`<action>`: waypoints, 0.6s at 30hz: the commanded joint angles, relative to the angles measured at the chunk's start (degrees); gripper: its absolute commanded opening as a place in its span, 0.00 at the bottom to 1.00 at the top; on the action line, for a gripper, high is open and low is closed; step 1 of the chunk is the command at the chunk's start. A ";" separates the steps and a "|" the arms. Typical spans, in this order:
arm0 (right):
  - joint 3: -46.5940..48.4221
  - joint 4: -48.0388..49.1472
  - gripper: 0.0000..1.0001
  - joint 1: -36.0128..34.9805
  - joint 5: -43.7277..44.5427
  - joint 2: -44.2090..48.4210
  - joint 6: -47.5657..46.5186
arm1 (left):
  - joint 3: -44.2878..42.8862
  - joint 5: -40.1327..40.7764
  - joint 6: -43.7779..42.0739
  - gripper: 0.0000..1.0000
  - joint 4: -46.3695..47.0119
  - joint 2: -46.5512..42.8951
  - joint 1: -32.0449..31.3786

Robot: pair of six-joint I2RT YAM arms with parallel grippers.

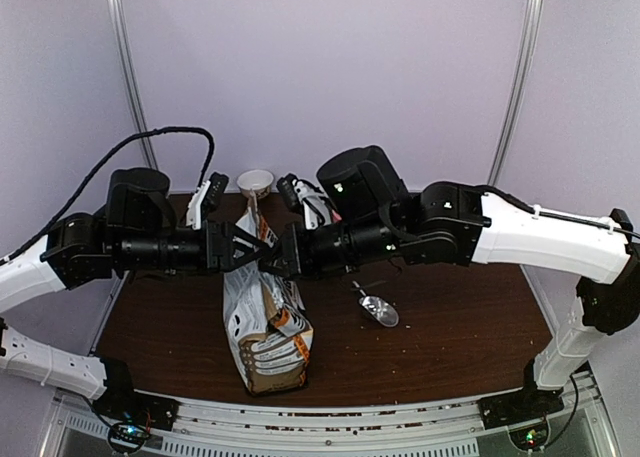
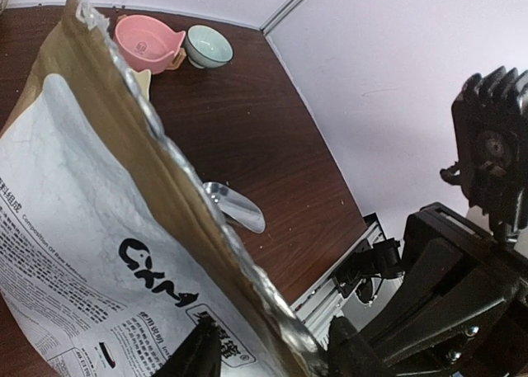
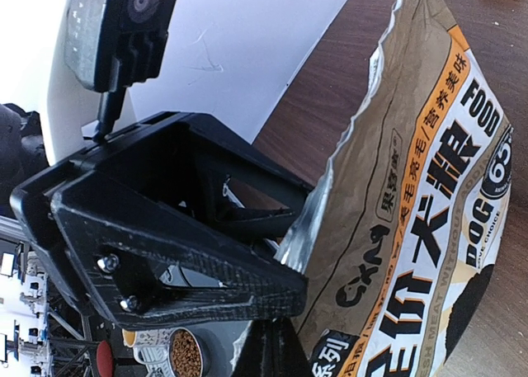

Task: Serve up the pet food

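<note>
gripping one lip of the floppy white-grey printed foil bag, right claw pinches its torn mouth, left claw still part open around the edge, loose kibble inside unseen.

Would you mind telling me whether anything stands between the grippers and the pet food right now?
Yes: the bag itself. The left gripper and right gripper meet at its torn top edge, and no kibble shows inside it. Only the cup shows brown kibble.

Robot test cell in a lab: plain pale partition walls with metal corner posts, a brown wood-grain table on aluminium rail framing, two arms bolted at the near edge.
</note>
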State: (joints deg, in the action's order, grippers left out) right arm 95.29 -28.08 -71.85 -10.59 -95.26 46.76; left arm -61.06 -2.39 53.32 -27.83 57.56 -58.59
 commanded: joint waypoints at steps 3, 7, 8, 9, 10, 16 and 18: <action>-1.04 5.74 0.00 -0.10 -3.16 -0.19 1.66 | 2.93 0.09 2.75 0.44 1.14 -2.81 0.14; -1.10 5.58 0.00 -0.15 -2.49 -0.09 1.76 | 4.17 -0.20 3.61 0.42 0.37 -3.37 0.14; -1.14 5.54 0.00 -0.13 -2.35 -0.10 1.83 | 4.33 -0.19 3.80 0.41 0.01 -3.46 0.14; -1.20 5.57 0.00 -0.12 -2.22 -0.10 1.80 | 4.37 -0.24 4.08 0.40 -0.57 -3.50 0.14; -1.28 5.50 0.00 -0.13 -2.02 -0.05 1.90 | 4.46 -0.23 4.12 0.39 -1.02 -3.62 0.14; -1.33 5.51 0.00 -0.13 -1.57 0.03 1.94 | 5.76 -0.18 4.88 0.36 -2.56 -4.39 0.14; -1.25 5.44 0.00 -0.14 -1.75 -0.09 1.85 | 5.86 -0.56 5.00 0.36 -2.57 -4.10 0.14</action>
State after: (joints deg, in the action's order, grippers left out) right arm 94.19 -25.67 -71.85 -11.60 -95.50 48.45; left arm -56.93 -2.57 57.82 -26.94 53.12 -58.59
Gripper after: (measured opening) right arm 0.014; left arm 0.366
